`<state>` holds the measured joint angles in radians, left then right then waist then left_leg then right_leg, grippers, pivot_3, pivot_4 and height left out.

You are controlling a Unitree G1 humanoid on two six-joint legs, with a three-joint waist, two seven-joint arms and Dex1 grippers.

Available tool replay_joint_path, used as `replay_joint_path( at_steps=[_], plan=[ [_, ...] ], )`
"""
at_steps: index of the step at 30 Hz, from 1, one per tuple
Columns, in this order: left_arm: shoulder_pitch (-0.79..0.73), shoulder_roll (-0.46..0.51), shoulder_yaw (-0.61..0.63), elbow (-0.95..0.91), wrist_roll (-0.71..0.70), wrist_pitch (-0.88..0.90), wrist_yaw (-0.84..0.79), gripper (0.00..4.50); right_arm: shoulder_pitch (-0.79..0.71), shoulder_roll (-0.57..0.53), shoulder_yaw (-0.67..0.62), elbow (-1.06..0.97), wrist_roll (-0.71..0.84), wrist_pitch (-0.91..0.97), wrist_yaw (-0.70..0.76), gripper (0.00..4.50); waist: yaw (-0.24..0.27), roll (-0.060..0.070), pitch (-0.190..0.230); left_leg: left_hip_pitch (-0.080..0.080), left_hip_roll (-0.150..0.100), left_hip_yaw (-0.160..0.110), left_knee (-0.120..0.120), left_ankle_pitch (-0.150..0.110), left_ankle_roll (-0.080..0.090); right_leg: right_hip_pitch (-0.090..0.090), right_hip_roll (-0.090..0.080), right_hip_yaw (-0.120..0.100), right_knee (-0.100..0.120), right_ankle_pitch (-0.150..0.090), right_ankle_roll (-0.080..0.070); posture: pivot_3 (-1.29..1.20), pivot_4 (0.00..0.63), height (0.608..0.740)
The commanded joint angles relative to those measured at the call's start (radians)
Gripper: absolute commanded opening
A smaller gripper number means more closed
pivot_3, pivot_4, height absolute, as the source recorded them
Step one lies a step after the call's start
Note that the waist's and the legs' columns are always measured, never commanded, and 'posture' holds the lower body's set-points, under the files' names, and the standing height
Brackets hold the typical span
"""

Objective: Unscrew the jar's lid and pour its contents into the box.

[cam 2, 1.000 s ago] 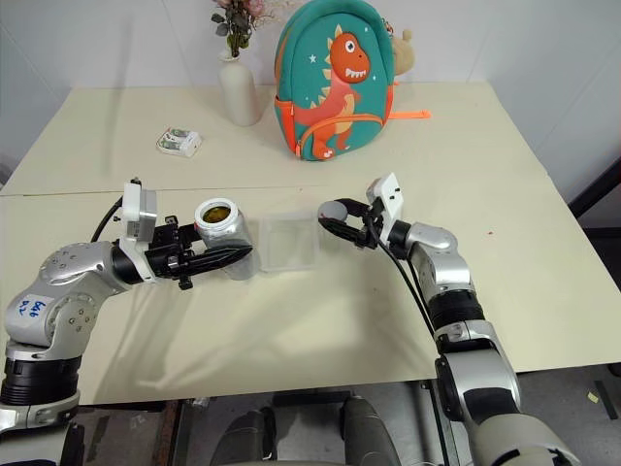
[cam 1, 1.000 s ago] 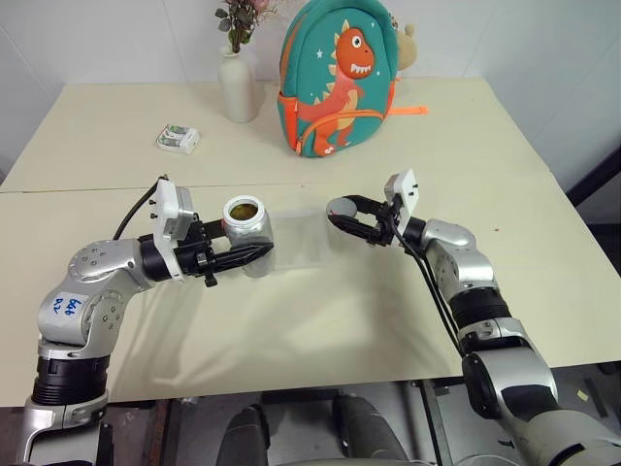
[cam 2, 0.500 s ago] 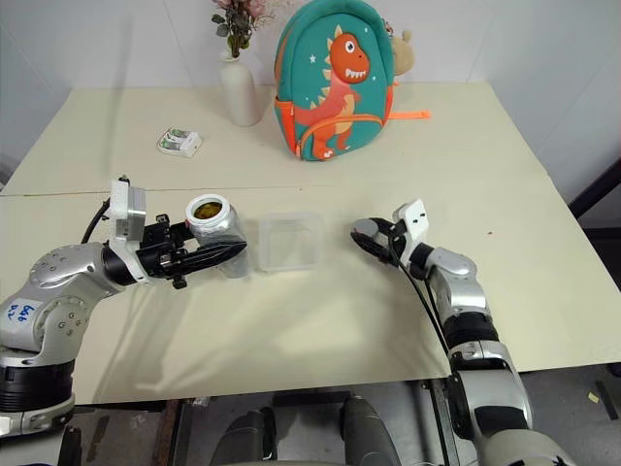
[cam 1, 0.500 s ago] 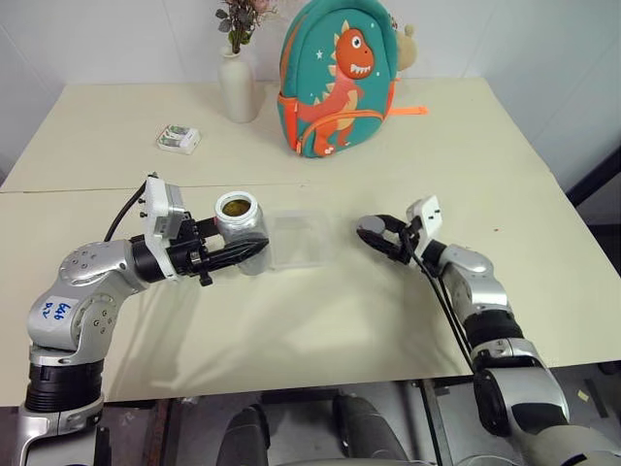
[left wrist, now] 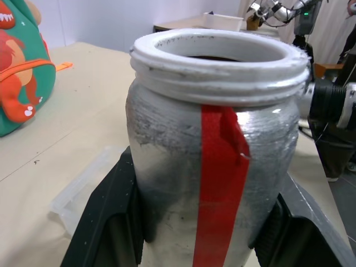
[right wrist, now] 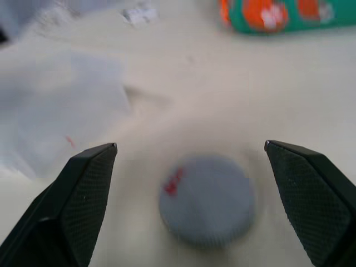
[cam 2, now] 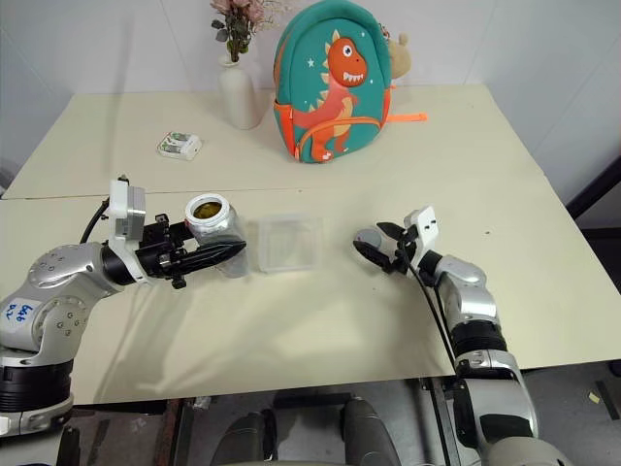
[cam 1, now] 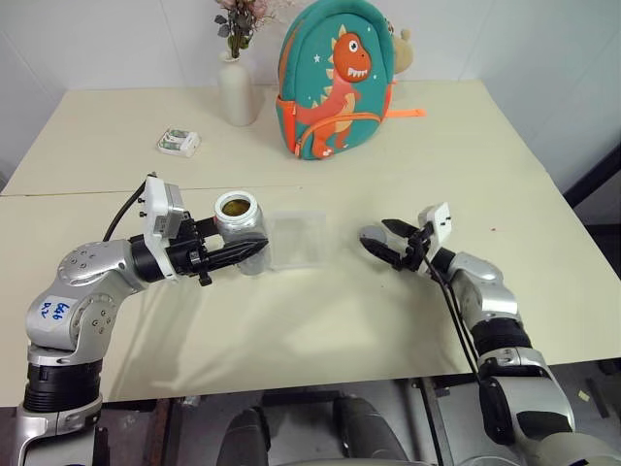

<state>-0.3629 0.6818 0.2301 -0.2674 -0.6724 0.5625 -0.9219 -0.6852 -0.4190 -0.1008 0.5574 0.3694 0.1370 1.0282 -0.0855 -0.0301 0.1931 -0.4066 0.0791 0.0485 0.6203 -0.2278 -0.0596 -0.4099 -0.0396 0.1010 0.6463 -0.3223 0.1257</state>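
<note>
Left arm: bent at the elbow and reaching across the table toward the robot's right, forearm roughly level, wrist camera block standing up on top.
Left gripper: closed on the jar, one black finger on each side of its lower body, tips pointing toward the box.
Jar: held upright above the cream table, mouth open and lid off; the left wrist view shows a silvery wall, a white threaded rim and a red stripe running down its side.
Contents: a brownish-yellow mass seen through the open mouth, lying inside the jar.
Box: clear and shallow, flat on the table just beside the jar on the robot's right, between the two grippers; what it holds cannot be made out.
Right arm: stretched forward, then angled in toward the robot's left, forearm low over the table.
Right gripper: jaws spread wide and holding nothing; in the right wrist view the two fingertips stand well apart on either side of the lid.
Lid: round, pale grey, lying flat on the table between the open fingers, touching neither, to the right of the box.
Background: a white vase with flowers, a teal dinosaur backpack and a small white-and-green packet at the far side of the table.
</note>
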Motion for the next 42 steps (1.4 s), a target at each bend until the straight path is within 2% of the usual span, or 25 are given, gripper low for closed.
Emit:
replay_joint_path(
  at_steps=[1, 9, 13, 19, 25, 29, 34, 37, 42],
  plan=[
    [0.007, 0.067, 0.037, -0.033, -0.005, 0.021, -0.002, 1.97, -0.045, -0.088, 0.005, -0.213, 0.075, 0.111, 0.117, 4.48, 0.0, 0.0, 0.0, 0.0, 0.0, 0.0, 0.0, 0.0, 0.0, 0.0, 0.0, 0.0, 0.0, 0.0, 0.0, 0.0, 0.15, 0.74],
    [0.007, 0.135, 0.03, -0.022, 0.023, 0.03, 0.014, 1.97, -0.126, -0.194, 0.04, -0.501, 0.172, 0.292, 0.222, 4.48, 0.002, 0.0, 0.0, 0.0, 0.001, 0.002, -0.004, 0.0, 0.0, -0.002, 0.001, 0.001, -0.002, 0.0, -0.001, 0.0, 0.15, 0.74],
    [-0.043, 0.106, 0.05, -0.036, 0.039, 0.056, 0.15, 1.97, -0.134, -0.215, 0.032, -0.58, 0.212, 0.363, 0.205, 4.48, 0.005, -0.001, 0.0, 0.0, 0.001, 0.003, -0.005, -0.001, 0.0, -0.002, 0.001, 0.002, -0.003, 0.0, -0.001, 0.0, 0.15, 0.74],
    [-0.086, 0.126, -0.03, -0.055, 0.114, 0.091, 0.217, 1.97, -0.102, -0.212, 0.03, -0.613, 0.224, 0.377, 0.174, 4.48, 0.006, -0.002, 0.001, 0.0, 0.001, 0.004, -0.005, -0.001, 0.0, -0.002, 0.0, 0.002, -0.004, 0.0, -0.001, 0.0, 0.15, 0.74],
    [-0.132, 0.121, -0.152, 0.008, 0.274, -0.055, 0.19, 1.97, -0.058, -0.216, 0.032, -0.614, 0.207, 0.359, 0.162, 4.48, 0.006, -0.002, 0.001, 0.0, 0.001, 0.005, -0.006, -0.001, 0.0, -0.003, 0.001, 0.003, -0.005, -0.001, -0.001, 0.0, 0.15, 0.74],
    [-0.217, 0.118, -0.278, 0.156, 0.525, -0.265, 0.263, 1.97, -0.027, -0.215, 0.033, -0.623, 0.205, 0.356, 0.148, 4.48, 0.008, -0.002, 0.001, 0.0, 0.001, 0.005, -0.005, -0.001, 0.0, -0.003, 0.001, 0.003, -0.004, 0.0, -0.001, 0.0, 0.15, 0.74],
    [-0.359, 0.154, -0.473, 0.354, 0.99, -0.682, 0.467, 1.97, 0.0, -0.205, 0.027, -0.625, 0.207, 0.357, 0.111, 4.48, 0.013, -0.002, 0.001, 0.0, 0.001, 0.006, -0.005, -0.001, 0.0, -0.003, 0.001, 0.005, -0.005, 0.0, 0.0, 0.0, 0.15, 0.74],
    [-0.447, 0.137, -0.521, 0.443, 1.163, -0.797, 0.605, 1.97, 0.023, -0.203, 0.024, -0.614, 0.2, 0.346, 0.091, 4.48, 0.02, -0.002, 0.001, 0.0, 0.001, 0.009, -0.005, -0.002, 0.001, -0.004, 0.001, 0.007, -0.006, 0.0, 0.0, 0.0, 0.15, 0.74],
    [-0.597, 0.168, -0.661, 0.53, 1.55, -0.962, 0.833, 1.97, 0.061, -0.191, 0.022, -0.601, 0.191, 0.33, 0.06, 4.48, 0.034, -0.002, 0.001, 0.0, 0.001, 0.013, -0.005, -0.002, 0.002, -0.004, 0.001, 0.009, -0.008, 0.0, 0.001, 0.0, 0.15, 0.74]
  ],
)
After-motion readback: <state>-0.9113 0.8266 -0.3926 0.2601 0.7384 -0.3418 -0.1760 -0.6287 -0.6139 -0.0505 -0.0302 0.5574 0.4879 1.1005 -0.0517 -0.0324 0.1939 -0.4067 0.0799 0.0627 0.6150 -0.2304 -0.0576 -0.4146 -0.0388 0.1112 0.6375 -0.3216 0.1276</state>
